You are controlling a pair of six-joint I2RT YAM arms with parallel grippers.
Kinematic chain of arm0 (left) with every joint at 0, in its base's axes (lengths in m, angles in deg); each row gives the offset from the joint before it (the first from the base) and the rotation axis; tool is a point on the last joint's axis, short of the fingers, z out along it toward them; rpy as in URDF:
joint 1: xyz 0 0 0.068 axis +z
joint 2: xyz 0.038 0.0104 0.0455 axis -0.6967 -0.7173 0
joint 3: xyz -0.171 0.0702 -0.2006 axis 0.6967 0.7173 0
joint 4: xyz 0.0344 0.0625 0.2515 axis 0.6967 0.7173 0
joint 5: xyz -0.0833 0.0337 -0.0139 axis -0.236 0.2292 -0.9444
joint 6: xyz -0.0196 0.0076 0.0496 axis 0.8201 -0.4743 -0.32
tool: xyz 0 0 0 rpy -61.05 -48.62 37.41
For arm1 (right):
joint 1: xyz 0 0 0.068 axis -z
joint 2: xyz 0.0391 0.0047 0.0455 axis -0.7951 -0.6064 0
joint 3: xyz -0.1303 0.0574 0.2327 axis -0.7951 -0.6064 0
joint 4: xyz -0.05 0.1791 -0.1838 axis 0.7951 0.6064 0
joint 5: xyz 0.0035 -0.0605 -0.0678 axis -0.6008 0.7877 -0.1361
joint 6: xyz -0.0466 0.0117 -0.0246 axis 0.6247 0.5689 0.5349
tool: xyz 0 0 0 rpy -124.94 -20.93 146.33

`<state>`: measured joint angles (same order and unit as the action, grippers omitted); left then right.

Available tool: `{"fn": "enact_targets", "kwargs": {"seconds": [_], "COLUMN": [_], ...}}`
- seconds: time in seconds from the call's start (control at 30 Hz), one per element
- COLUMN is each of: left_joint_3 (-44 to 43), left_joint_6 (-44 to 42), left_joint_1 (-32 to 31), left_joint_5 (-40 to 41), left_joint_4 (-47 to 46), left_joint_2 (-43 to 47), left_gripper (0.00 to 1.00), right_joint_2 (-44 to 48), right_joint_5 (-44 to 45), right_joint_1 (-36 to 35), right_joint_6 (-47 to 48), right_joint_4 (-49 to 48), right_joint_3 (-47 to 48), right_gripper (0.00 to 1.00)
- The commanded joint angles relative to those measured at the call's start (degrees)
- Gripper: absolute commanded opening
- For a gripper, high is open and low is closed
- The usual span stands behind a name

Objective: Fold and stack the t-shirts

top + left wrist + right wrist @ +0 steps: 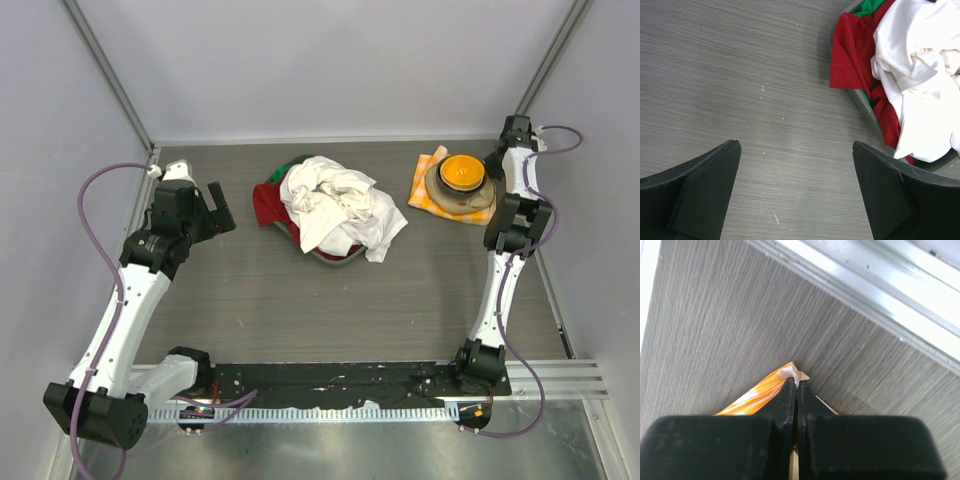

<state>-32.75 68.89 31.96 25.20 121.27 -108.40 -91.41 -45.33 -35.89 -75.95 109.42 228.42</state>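
T-shirts [340, 205] [920, 75]: white to cream, unfolded, crumpled together in one loose heap at the middle of the counter toward its far side. They lie on top of the coloured garments and spill over the near right rim of the tray.
Red garment [266, 203] [852, 50]: under the white heap, showing along its left side. One flap hangs over the tray rim onto the counter.
Green garment [287, 168] [871, 6]: a small patch at the far left edge of the heap, touching the red.
Tray [867, 107]: grey and shallow, beneath the heap. Only stretches of its rim show.
Checked cloth [425, 185] [760, 395]: orange and white, spread flat at the far right, well apart from the heap.
Dish [460, 198]: grey and round, resting on the checked cloth.
Bowl [463, 172]: orange, sitting in the dish.
Left tool [215, 210] [795, 144]: fingers spread wide apart, holding nothing. It sits over bare counter to the left of the heap, near the red flap and not touching it.
Right tool [796, 382]: fingers pressed together, tips over a corner of the checked cloth near the wall rail. The cloth is nipped between them.
Counter [300, 310]: grey wood-grain surface.
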Motion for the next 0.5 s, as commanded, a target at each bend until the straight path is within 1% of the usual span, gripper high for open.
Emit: {"fn": "enact_targets", "kwargs": {"seconds": [0.0,0.07,0.1,0.13,0.2,0.23,0.3,0.33,0.43,0.47], "left_joint_3": [-0.7,-0.7,-0.6,-0.5,-0.4,-0.2,0.0,0.3,0.9,1.1], "left_joint_6": [0.6,0.6,0.7,0.7,0.7,0.6,0.5,0.4,0.3,0.4], "left_joint_1": [0.2,0.2,0.2,0.2,0.2,0.2,0.2,0.2,0.1,0.2], "left_joint_5": [1.7,2.0,2.2,2.4,2.5,2.5,2.5,2.6,2.7,2.6], "left_joint_4": [-1.1,-1.3,-1.4,-1.4,-1.6,-1.5,-1.7,-1.8,-2.2,-2.3], "left_joint_2": [0.0,0.2,0.4,0.5,0.8,1.0,1.5,1.7,2.3,2.5], "left_gripper": [1.0,1.0,1.0,1.0,1.0,1.0,1.0,1.0,1.0,1.0], "right_joint_2": [-5.9,-5.8,-5.4,-5.1,-3.5,-3.0,-0.9,0.0,4.7,6.2], "right_joint_5": [3.3,2.2,1.9,1.2,0.8,0.4,0.7,1.1,3.8,5.5], "right_joint_1": [3.2,3.2,3.2,3.2,3.2,3.2,3.2,3.0,2.6,1.9], "right_joint_6": [-1.1,-0.9,-0.5,-0.4,-0.3,0.2,0.9,1.8,5.7,6.9], "right_joint_4": [-4.6,-7.0,-7.8,-10.1,-12.0,-13.8,-15.5,-16.7,-19.2,-20.1], "right_joint_3": [0.1,0.2,-0.1,-1.4,-2.4,-3.3,-4.3,-5.1,-7.7,-9.1], "right_gripper": [0.01,0.01,0.06,0.23,0.4,0.58,0.71,0.81,0.89,0.9]}}
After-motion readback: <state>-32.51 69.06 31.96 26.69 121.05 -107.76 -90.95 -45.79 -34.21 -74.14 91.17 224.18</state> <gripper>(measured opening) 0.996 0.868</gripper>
